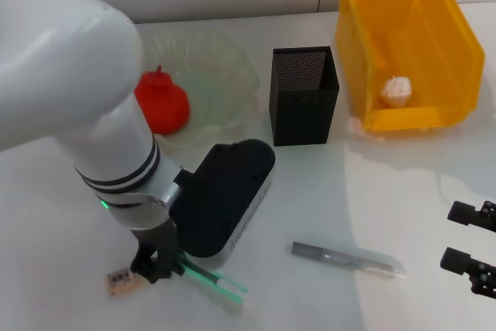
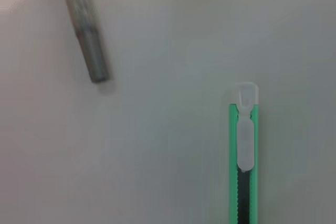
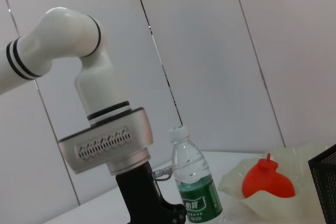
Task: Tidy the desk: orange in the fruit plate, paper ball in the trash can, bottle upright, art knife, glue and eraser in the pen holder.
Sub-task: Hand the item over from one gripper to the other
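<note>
The orange (image 1: 161, 104) lies in the pale-green fruit plate (image 1: 225, 67) at the back left. The paper ball (image 1: 396, 91) lies inside the yellow trash can (image 1: 407, 5). The black mesh pen holder (image 1: 304, 106) stands between them. My left gripper (image 1: 159, 263) is low over the near end of the green art knife (image 1: 213, 282), with the tan eraser (image 1: 118, 281) just beside it. The knife (image 2: 243, 156) and the grey glue stick (image 2: 86, 35) both lie flat on the table in the left wrist view. The bottle (image 3: 195, 182) stands upright in the right wrist view; the left arm hides it in the head view.
The glue stick (image 1: 349, 259) lies on the white table right of the left arm. My right gripper (image 1: 469, 257) is parked open at the right edge. The left arm's wrist housing (image 1: 225, 195) hangs over the table's middle.
</note>
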